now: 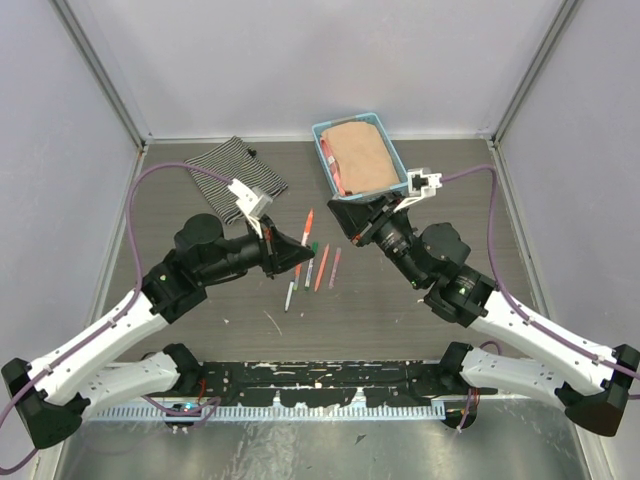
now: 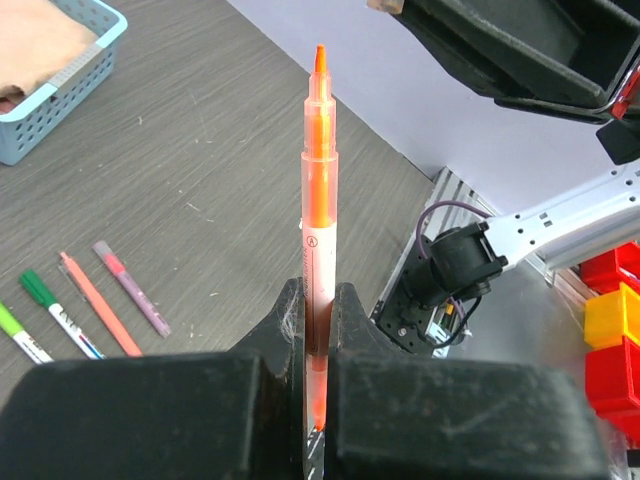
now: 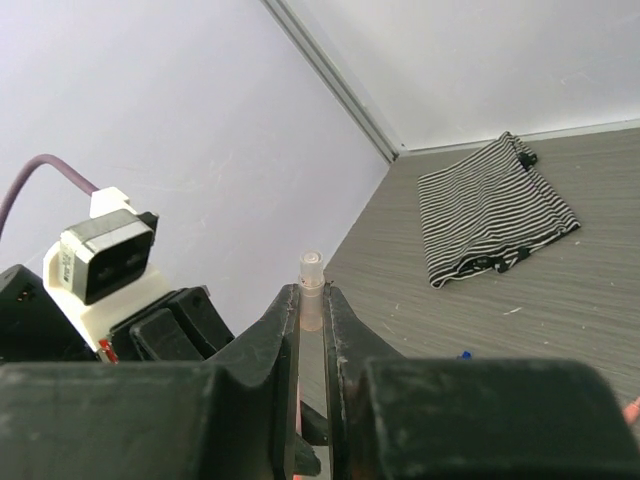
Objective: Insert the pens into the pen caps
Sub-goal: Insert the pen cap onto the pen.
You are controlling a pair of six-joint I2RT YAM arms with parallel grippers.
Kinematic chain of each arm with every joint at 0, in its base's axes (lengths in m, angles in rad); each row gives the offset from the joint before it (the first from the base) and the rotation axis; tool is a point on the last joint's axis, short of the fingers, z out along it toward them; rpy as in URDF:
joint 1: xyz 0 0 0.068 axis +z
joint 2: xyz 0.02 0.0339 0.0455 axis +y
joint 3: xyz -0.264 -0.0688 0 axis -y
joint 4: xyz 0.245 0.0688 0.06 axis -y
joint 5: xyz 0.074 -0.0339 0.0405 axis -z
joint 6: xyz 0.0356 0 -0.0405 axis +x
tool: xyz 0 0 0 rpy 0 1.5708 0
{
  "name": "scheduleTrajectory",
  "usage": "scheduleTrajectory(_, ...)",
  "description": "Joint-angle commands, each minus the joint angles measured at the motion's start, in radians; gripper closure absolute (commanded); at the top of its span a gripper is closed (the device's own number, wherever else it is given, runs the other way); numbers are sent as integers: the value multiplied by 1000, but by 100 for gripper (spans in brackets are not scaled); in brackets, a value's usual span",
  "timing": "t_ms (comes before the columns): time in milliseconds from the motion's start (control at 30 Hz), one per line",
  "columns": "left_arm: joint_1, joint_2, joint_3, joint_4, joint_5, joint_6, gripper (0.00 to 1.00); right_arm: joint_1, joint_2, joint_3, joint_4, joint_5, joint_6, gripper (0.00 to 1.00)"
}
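Observation:
My left gripper [image 1: 299, 251] [image 2: 318, 300] is shut on an orange pen [image 2: 319, 180] with a clear middle. Its bare orange tip points away from the jaws, and it also shows in the top view [image 1: 308, 226]. My right gripper [image 1: 357, 234] [image 3: 311, 302] is shut on a short pale translucent cap [image 3: 312, 288] that sticks out past the fingertips. The two grippers face each other above the table, a short gap apart. Five more pens lie on the table between them: a white-and-green one [image 1: 292, 288], a green-capped one [image 1: 310, 264], an orange one, a pink one and a white one with a blue end.
A blue basket [image 1: 325, 150] with tan cloth stands at the back, right behind my right gripper. A striped cloth [image 1: 235, 172] lies at the back left. The blue end of the white pen lies on the table. Grey walls enclose the table on three sides.

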Motion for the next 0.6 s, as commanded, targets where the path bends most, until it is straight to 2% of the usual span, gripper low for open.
scheduleTrajectory(0,-11,6,-11,46,37,13,100,0,4,47,96,-32,0,86)
scheduleTrajectory(567,-31,11,-8,45,48,26,100,0,37,54,102,-64,6,86)
